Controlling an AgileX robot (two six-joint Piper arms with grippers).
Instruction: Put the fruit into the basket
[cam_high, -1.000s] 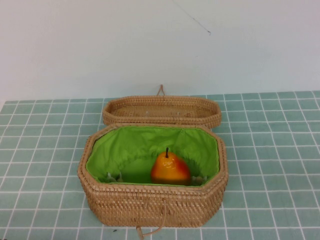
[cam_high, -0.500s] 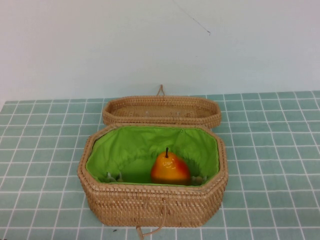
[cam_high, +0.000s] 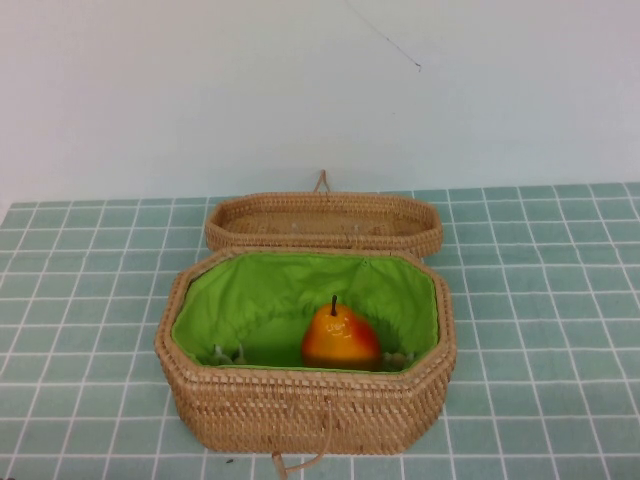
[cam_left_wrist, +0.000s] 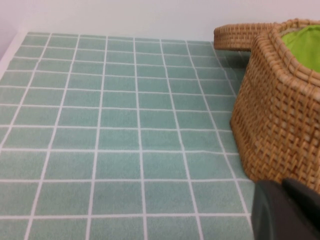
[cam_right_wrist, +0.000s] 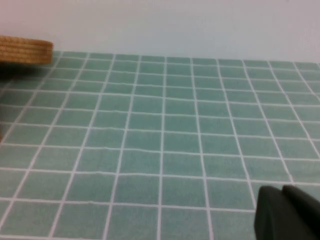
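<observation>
Near the front edge of the counter (cam_high: 560, 300), midway along it: basket (cam_high: 300, 405), lid (cam_high: 322, 222) swung open and lying behind it toward the back edge.
Fruit: pear (cam_high: 340, 337) stands upright, stem up, inside the basket on the green lining (cam_high: 260, 295), a little right of the basket's middle and close to its front wall.
Left end effector (cam_left_wrist: 286, 210): only a dark edge shows in the left wrist view, low beside the basket's left wall; cannot tell how far open; nothing seen in its hold.
Right end effector (cam_right_wrist: 287, 214): a dark edge in the right wrist view, over bare tiles right of the basket; opening cannot tell.
</observation>
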